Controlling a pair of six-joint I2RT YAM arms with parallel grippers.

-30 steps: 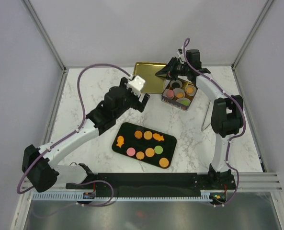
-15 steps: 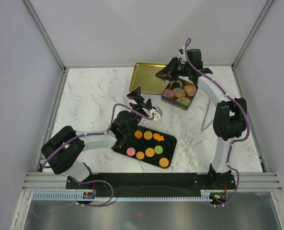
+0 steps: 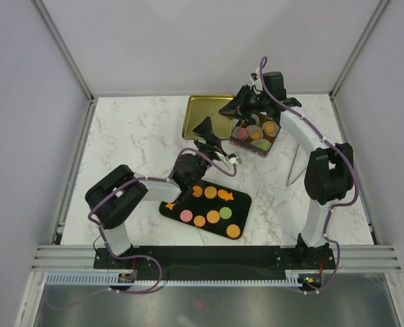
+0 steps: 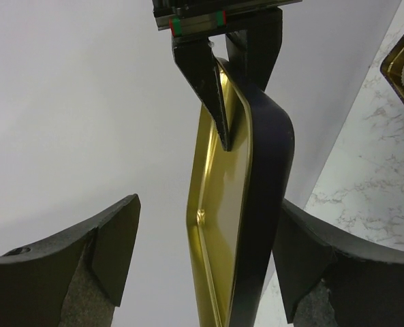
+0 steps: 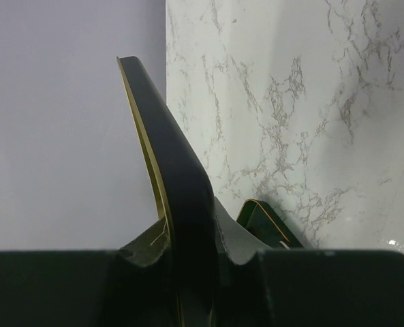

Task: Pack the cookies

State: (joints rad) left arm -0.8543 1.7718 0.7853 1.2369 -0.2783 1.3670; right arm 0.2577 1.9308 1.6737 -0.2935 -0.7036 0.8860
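The right tool [image 3: 237,107] grips the gold lid [image 3: 203,116] by its rim at upper centre, probably to leave the tin [image 3: 249,148] free for the cookies [image 3: 213,216]. The left tool [image 3: 212,139] stands open.

Nothing readable anywhere tbh: no lettering on the cookies [image 3: 213,216], the black tray [image 3: 242,208] or the gold lid [image 3: 202,112].

Overhead — wrist close-ups, shared gold lid [image 3: 203,109]

A dark, gold-lined lid [image 5: 184,204], seen edge-on, seems pinched between the jaws above the marble table [image 5: 311,102].
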